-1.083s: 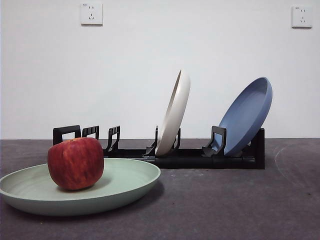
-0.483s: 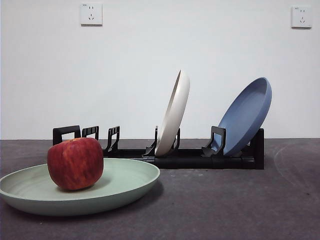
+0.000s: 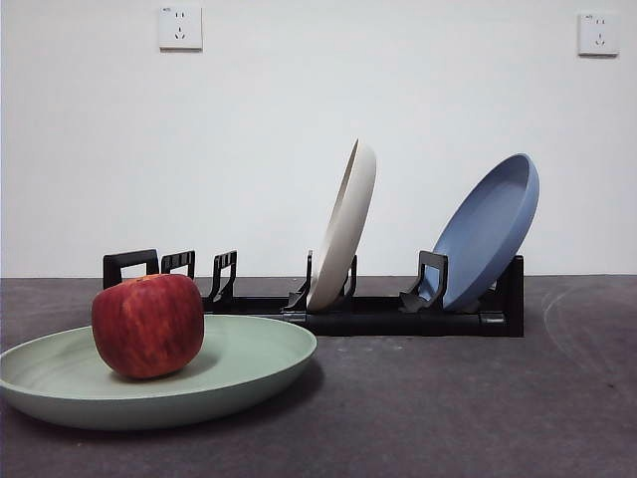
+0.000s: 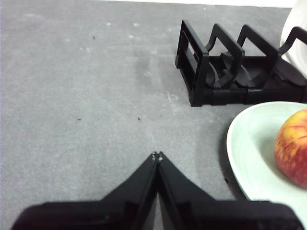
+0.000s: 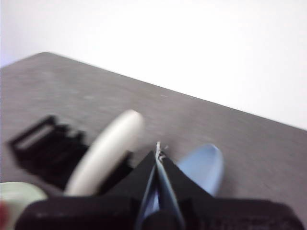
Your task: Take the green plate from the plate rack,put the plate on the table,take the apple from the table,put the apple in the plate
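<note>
Apple [image 3: 148, 326] sits in green plate [image 3: 239, 358] flat on desk [image 3: 448, 408]; plate rack [image 3: 378, 309] behind; left claw [image 4: 157, 155] closed, empty; right claw [image 5: 158, 148] closed, empty.

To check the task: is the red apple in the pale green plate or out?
In: the red apple sits inside the pale green plate.

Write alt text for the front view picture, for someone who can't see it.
A red apple sits in a pale green plate lying flat on a dark grey table. Behind them, a low black plate rack holds a cream-white plate and a blue plate, both propped on edge. No robot gripper shows in this view.
</note>
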Robot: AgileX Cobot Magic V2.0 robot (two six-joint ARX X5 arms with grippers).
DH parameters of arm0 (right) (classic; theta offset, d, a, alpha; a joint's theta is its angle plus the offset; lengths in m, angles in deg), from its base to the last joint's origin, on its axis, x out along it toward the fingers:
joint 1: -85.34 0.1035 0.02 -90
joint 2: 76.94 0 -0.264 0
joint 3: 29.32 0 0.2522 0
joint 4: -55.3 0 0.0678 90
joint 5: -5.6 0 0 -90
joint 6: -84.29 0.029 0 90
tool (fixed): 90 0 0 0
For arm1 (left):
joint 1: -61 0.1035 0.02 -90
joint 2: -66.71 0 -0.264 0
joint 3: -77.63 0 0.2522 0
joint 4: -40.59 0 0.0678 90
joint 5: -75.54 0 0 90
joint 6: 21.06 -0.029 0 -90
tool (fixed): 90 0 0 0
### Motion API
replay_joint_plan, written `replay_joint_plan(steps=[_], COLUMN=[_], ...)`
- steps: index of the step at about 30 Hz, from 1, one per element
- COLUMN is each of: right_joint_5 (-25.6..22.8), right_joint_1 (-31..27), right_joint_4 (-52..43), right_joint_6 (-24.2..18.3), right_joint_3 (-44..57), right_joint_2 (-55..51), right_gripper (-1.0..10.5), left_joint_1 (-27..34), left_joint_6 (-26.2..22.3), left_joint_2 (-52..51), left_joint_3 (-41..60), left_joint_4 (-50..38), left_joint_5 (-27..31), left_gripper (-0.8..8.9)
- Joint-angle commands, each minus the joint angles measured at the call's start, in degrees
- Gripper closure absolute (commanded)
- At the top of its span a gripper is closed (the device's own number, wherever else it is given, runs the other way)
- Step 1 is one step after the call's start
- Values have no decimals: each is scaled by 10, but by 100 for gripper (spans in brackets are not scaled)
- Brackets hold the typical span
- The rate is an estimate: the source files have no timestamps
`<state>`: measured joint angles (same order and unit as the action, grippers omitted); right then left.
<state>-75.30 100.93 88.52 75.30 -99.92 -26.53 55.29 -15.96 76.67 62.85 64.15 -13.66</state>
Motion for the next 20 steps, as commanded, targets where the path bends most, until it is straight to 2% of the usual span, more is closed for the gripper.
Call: replay_joint_plan(steps=[1,4,8,11,17,20], right_joint_5=[0,-12,-58,-90,-112,-122], right_joint_1=[-57,-105,-150,-175,-191,-191], right_joint_4=[-107,-185,-238,-250,-269,-206], right_joint_6=[31,30,35,48,94,103], right_joint_3=[147,254,360,427,549,560], right_joint_2=[-52,-111,-189,-249,-389,-440], right_gripper=[946,946,946,946,946,946], left_joint_1=[2,2,2,2,2,2], left_joint_6=[-6,-6,-6,-6,-6,-6], left_joint_2=[5,10,18,22,22,22], left_joint_3=[5,5,5,5,5,5], left_joint_4=[-4,-4,-6,-9,-9,-9], left_joint_5=[-2,-2,-2,-2,-2,-2], left_gripper=[817,817,817,817,817,817])
